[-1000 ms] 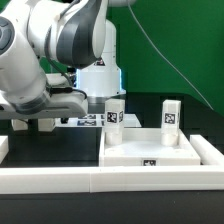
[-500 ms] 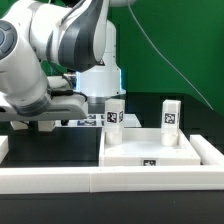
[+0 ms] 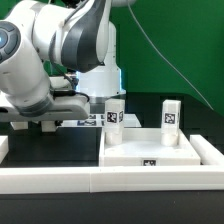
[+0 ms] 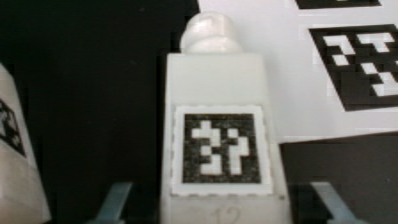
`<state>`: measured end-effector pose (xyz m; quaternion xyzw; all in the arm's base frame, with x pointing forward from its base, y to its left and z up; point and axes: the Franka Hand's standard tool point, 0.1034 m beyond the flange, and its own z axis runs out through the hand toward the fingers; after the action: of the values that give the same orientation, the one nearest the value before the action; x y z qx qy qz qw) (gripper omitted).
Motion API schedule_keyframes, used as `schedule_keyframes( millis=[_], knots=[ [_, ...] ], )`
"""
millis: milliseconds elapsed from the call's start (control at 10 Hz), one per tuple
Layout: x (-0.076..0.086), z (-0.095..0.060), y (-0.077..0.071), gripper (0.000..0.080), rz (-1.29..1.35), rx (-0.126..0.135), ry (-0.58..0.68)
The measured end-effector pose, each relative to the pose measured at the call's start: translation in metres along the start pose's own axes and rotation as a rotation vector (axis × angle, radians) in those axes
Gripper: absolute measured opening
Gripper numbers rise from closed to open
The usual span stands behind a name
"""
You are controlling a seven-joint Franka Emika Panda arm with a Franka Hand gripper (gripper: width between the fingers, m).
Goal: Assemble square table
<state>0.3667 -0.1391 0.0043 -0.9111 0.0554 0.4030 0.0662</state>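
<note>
Exterior view: the arm (image 3: 60, 45) crouches low over the black desk (image 3: 60, 150), its end effector (image 3: 38, 122) well apart from the white, tray-like tabletop (image 3: 150, 150). Wrist view: its fingers (image 4: 118, 200) are closed on a smooth white tagged leg (image 4: 219, 110) with a rounded tip.

**Headcount at the bench**

One arm (image 3: 60, 45), one gripper (image 4: 217, 203), two fingers (image 4: 118, 200). One tabletop (image 3: 140, 148). Three of the leg kind for certain: one leg (image 3: 114, 112) and a second leg (image 3: 170, 114) in the exterior view, a third leg (image 4: 217, 110) in the wrist view. One more white tagged piece (image 4: 15, 120), cut off in the wrist view, kind not clear. One border wall (image 3: 100, 180). One marker board (image 4: 365, 60), with two tags partly in sight.
</note>
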Motion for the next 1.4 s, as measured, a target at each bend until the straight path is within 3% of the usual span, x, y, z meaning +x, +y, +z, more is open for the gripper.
schedule_keyframes(
  millis=[200,700,800,1000,1200,1300,1400],
  knots=[
    [0.002,-0.011,-0.007,0.0288,-0.011,-0.003,0.007],
    [-0.007,-0.091,-0.049,0.0290,-0.010,0.010,0.049],
    [-0.007,-0.096,-0.047,0.0290,-0.005,0.022,0.073],
    [-0.005,-0.096,-0.045,0.0290,-0.003,0.018,0.090],
    [0.005,-0.104,-0.044,0.0290,-0.007,-0.002,0.227],
    [-0.001,-0.110,-0.052,0.0290,0.000,0.003,0.254],
    [0.000,-0.126,-0.060,0.0290,-0.007,-0.006,0.316]
  ],
)
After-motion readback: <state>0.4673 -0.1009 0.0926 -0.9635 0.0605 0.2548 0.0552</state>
